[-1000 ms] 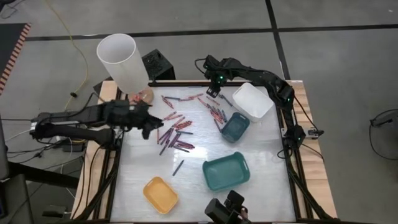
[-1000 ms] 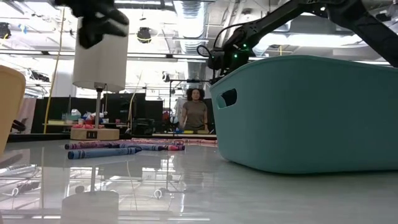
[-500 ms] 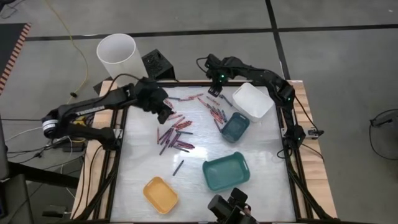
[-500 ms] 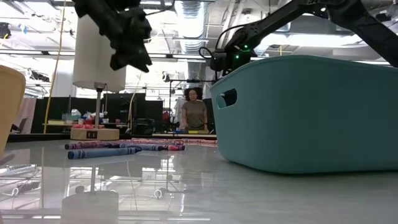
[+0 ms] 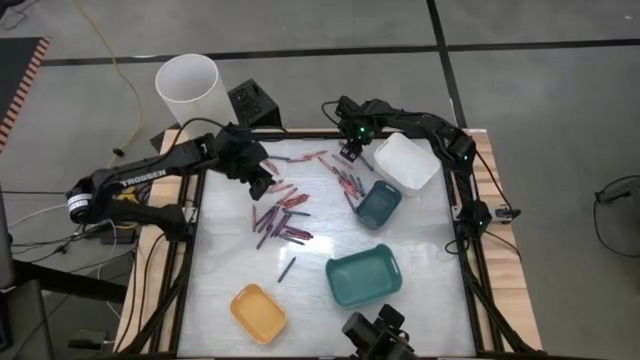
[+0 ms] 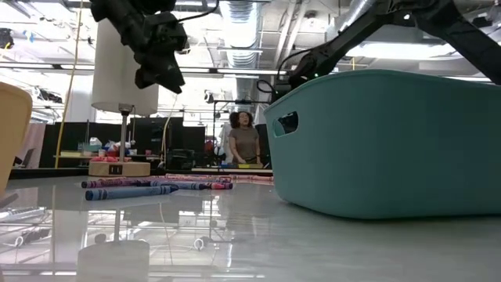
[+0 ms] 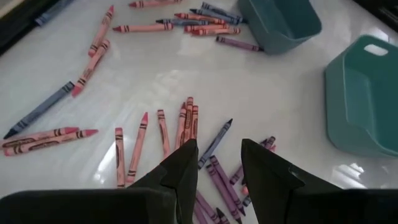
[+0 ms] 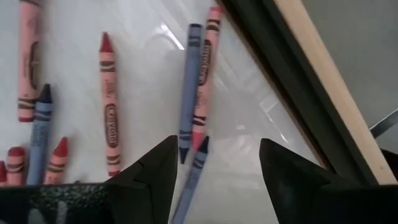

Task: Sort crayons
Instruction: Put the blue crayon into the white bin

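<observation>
The left tool (image 5: pixel 262 184) hangs over the far-left part of the glossy white worktop (image 5: pixel 420 300), its two dark fingers (image 7: pixel 186 168) parted with nothing between them, right above the main scatter of short red, pink, purple and blue-grey wax crayons (image 5: pixel 280 215). That cluster lies left of centre. A second loose band of crayons runs along the far edge towards the small teal plastic tray (image 5: pixel 379 203). One lone dark crayon (image 5: pixel 287 268) lies apart nearer the front, with bare surface all round it.

The right tool (image 5: pixel 350 150) is low at the far edge, fingers (image 8: pixel 155 168) spread wide and empty, a blue-grey crayon (image 8: pixel 189 87) and a pink one (image 8: pixel 202 87) lying side by side just ahead of them. The dark frame rail (image 8: pixel 280 74) and wooden border of the worktop run close beside that tool, so room there is tight.

The white rectangular tub (image 5: pixel 405 162) sits at the far-right corner, touching the small teal tray. The large teal plastic tray (image 5: pixel 363 274) stands front-centre-right, the yellow oval tray (image 5: pixel 258 312) near the front-left. Between those two and along the right edge the surface is open. A tall white cylinder (image 5: pixel 195 95) stands off the far-left corner.
</observation>
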You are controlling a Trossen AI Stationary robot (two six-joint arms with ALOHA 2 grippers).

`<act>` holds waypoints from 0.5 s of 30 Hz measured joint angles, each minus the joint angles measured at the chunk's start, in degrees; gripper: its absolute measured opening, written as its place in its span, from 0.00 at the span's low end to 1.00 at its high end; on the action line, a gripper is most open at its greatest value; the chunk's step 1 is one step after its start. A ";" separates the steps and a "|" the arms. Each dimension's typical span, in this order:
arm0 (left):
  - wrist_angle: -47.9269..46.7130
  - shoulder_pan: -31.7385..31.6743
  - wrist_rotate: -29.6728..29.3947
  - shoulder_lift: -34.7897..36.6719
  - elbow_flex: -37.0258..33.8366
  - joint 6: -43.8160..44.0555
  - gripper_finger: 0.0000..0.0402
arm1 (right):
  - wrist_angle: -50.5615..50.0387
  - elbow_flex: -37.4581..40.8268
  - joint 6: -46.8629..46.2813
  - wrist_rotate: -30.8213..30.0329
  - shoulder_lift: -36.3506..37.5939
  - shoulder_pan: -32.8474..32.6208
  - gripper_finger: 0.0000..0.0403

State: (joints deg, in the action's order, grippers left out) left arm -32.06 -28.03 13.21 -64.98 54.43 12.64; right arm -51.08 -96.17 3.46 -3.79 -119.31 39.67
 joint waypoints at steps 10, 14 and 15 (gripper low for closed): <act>0.05 0.00 -0.48 1.01 0.00 -0.02 0.28 | -1.13 3.80 -0.42 0.69 0.00 0.71 0.55; 0.05 0.00 -0.50 1.01 0.02 -0.02 0.28 | -0.28 5.60 -0.41 0.71 0.00 0.38 0.55; 0.05 0.00 -0.52 1.01 0.01 -0.02 0.28 | -0.51 5.63 -0.42 0.71 0.00 0.28 0.55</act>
State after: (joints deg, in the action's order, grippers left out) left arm -32.01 -28.03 12.69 -63.96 54.45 12.62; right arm -51.58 -90.54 3.04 -3.07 -119.31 39.95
